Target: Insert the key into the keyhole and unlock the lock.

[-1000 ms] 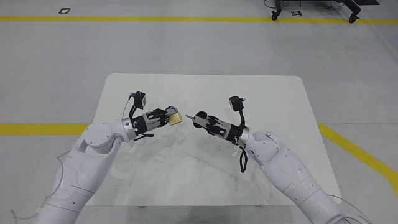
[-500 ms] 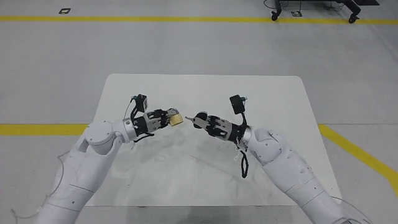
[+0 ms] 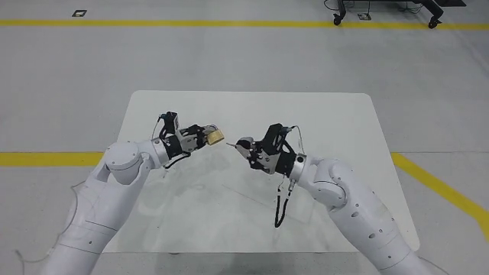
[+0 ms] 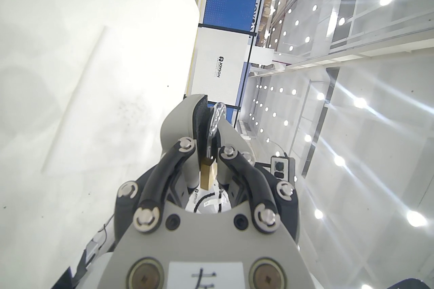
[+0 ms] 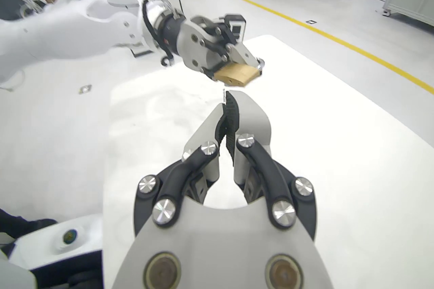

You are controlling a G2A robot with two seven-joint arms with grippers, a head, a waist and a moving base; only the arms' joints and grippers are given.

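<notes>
White rectangular surface (image 3: 336, 118), rounded corners, standing on grey floor (image 3: 229, 53). Faint scuffs and one straight pale streak (image 4: 73, 100) mark its top. Yellow floor line (image 3: 46, 158) meets the surface's side edge.

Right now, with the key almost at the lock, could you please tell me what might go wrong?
1. Only a thin sliver of the key sticks out of the right pincer, just short of the lock; a slight misalignment could jam it against the brass instead of sliding in.
2. The left pincer holds the lock in mid-air above the table; a push from the key might twist it in the grip or knock it loose.
</notes>
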